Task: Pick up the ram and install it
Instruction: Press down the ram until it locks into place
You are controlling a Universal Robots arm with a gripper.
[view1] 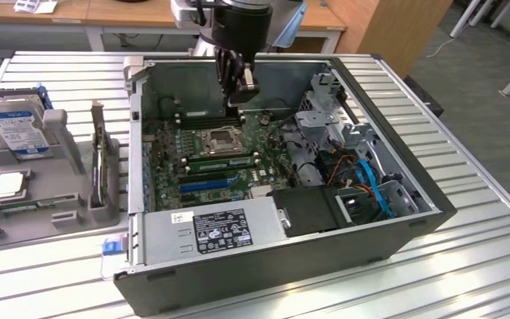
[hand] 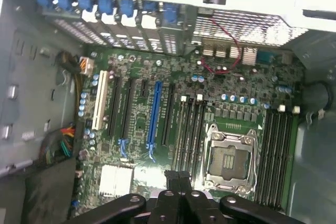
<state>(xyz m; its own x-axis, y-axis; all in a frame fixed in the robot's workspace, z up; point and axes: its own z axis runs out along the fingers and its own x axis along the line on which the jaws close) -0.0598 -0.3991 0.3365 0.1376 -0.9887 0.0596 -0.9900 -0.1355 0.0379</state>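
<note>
While pincer (view1: pixel 240 96) hangs shut, ram (view1: pixel 222 161) long axis parallel w/ slots (view1: pixel 204 121).

The arm ends in a dark cylindrical wrist section, with a pale grey housing and a light-blue panel mounted behind it. The pincer (view1: pixel 237 83) is black, built from curved linkage bars (each pivot carries a round silver fastener) and two slim fingers (hand: pixel 172 179).
</note>
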